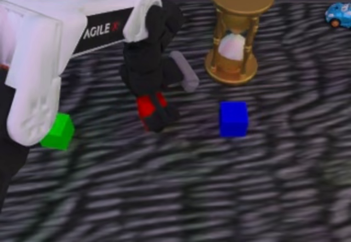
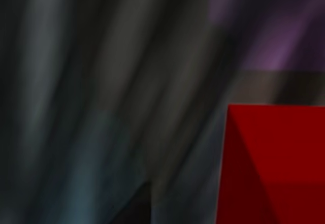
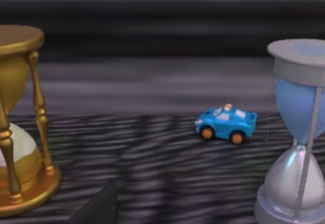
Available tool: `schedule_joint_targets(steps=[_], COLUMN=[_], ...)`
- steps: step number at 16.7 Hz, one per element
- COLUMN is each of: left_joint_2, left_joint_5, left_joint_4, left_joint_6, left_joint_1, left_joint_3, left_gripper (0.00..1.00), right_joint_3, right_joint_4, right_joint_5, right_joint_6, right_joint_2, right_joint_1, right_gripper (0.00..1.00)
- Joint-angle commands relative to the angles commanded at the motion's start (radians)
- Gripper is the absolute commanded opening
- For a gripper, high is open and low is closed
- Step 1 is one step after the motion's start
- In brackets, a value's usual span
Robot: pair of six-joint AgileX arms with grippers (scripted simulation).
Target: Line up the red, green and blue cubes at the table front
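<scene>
Red cube (image 1: 146,106) sits mid-table, at the left gripper's (image 1: 153,110) open black fingers. Blue cube (image 1: 233,119) rests to its right, green cube (image 1: 58,131) to its left under the arm. A weak grip could drop it near the golden hourglass (image 1: 239,28).

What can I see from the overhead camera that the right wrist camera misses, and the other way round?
Only the top view shows the left arm reaching over the table, its left gripper down at the red cube, with the green cube to the left and the blue cube to the right. Only the right wrist view shows a silver and blue hourglass standing near the toy car. Both views show the golden hourglass and the small blue toy car. The right gripper appears only in the right wrist view.
</scene>
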Motion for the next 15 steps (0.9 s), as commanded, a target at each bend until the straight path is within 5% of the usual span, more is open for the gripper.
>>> schedule_joint_targets(steps=[7, 15], left_joint_2=[0.000, 0.000], left_joint_5=[0.000, 0.000], left_joint_4=[0.000, 0.000], left_joint_6=[0.000, 0.000], left_joint_1=[0.000, 0.000], left_joint_3=[0.000, 0.000], left_gripper=[0.02, 0.00], right_joint_3=[0.000, 0.000], right_joint_4=[0.000, 0.000], right_joint_5=[0.000, 0.000], right_joint_6=[0.000, 0.000], right_joint_2=[0.000, 0.000], right_joint_1=[0.000, 0.000], right_gripper=[1.00, 1.00])
